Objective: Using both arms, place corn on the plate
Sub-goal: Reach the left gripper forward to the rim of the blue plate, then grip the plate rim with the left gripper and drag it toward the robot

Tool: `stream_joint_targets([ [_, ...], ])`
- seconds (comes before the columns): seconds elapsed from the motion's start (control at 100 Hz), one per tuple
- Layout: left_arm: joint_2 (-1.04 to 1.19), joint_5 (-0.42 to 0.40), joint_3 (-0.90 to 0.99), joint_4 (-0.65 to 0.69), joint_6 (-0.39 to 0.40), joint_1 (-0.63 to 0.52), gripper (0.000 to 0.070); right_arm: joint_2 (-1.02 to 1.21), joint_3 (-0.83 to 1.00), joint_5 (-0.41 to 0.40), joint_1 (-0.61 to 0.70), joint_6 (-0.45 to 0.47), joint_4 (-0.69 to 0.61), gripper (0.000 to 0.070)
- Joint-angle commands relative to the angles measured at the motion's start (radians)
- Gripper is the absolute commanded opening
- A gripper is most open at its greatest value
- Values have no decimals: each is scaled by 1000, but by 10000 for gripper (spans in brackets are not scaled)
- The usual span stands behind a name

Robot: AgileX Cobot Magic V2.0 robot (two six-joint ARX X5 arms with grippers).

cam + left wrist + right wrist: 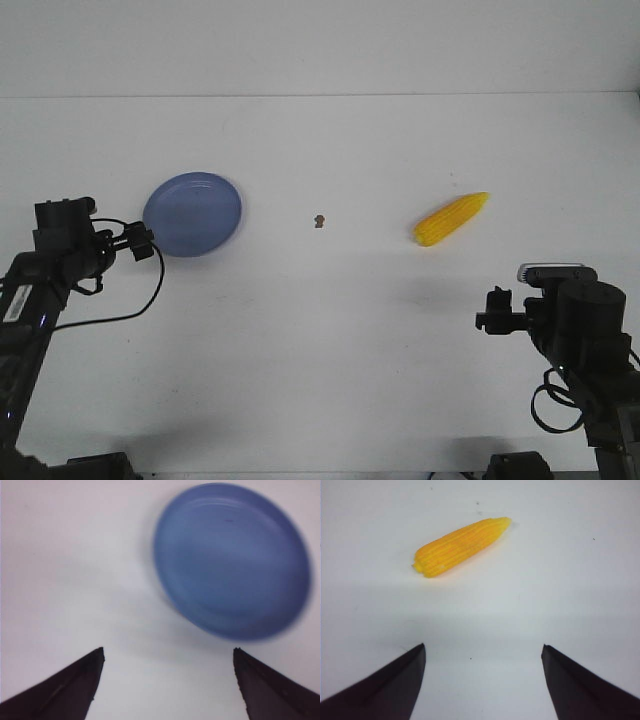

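Right now the corn (452,219) lies bare on the white desk (330,350), on the right-hand side as seen from the front, with its narrow tip pointing up and to the right and its blunt end toward the middle of the desk. Well apart from it, on the left side, sits the plate (192,214), blue, round and shallow, holding nothing. Between the two, roughly midway, is a tiny brown speck (318,220). Low at the left edge, the left arm's tool (140,243) sits just beside the plate's near-left rim; from the front I cannot tell whether it touches. Its wrist view shows the two dark fingers (65,692) spread wide with only bare desk between them, and the plate (232,560) ahead of them, slightly blurred. Lower right, the right arm's tool (495,310) is near the corn but clearly apart from it. Its wrist view likewise shows fingers (382,690) spread wide, gripping nothing, with the corn (461,546) lying ahead on the desk, untouched.
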Motion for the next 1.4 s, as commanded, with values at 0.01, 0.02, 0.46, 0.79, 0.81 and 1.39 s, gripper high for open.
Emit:
stream_joint_targets([
  [0.01,83,4,63,13,8,11,533,5,18,-1,1,7,10,489],
  [0.02,94,4,71,13,9,12,533,5,18,-1,1,7,10,489],
  [0.46,417,4,322,2,37,11,533,5,18,-1,1,7,15,489],
  [0.79,491,4,323,6,40,8,533,6,18,-1,1,7,25,489],
  [0.81,491,4,323,6,40,6,533,6,18,-1,1,7,25,489],
  [1.39,532,3,323,4,53,5,513,6,18,-1,1,7,24,489],
])
